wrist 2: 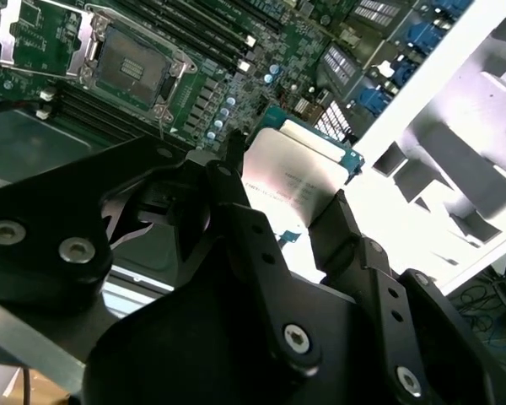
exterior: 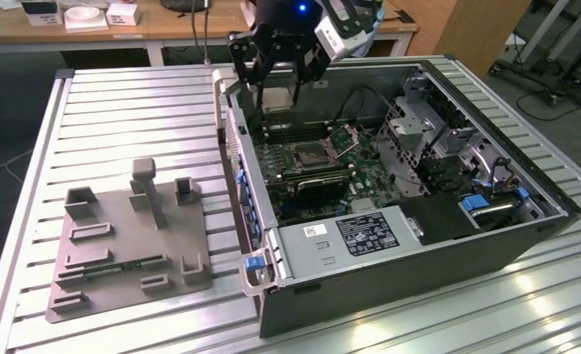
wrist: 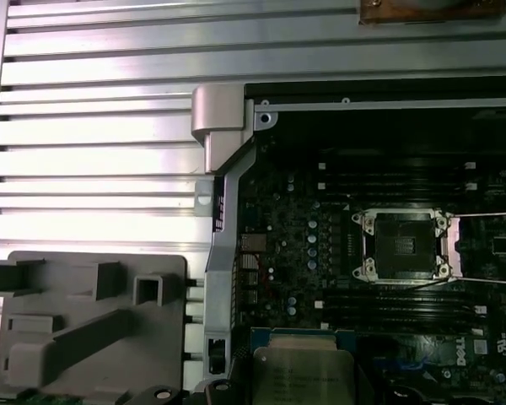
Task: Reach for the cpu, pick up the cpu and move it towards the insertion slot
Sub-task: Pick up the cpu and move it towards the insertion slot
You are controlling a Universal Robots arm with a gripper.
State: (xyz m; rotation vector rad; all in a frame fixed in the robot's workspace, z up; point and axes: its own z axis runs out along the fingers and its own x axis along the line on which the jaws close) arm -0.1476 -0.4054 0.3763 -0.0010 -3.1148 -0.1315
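You are carrying: fingers (wrist 2: 320, 228) closing on the chip (wrist 2: 291, 181), held above the socket (exterior: 310, 155); next, align squarely over it.

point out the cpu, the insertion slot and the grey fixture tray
cpu (wrist 2: 295, 181), second wrist view, its pale face between the fingers.
insertion slot (wrist: 402, 245), first wrist view, its dark centre.
grey fixture tray (exterior: 113, 276), exterior view, flat base.

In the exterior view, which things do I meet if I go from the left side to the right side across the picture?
Grey holder tray on the table → blue latch at the case's front corner → hand holding the cpu → insertion slot on the motherboard → drive cage → computer case's far wall.
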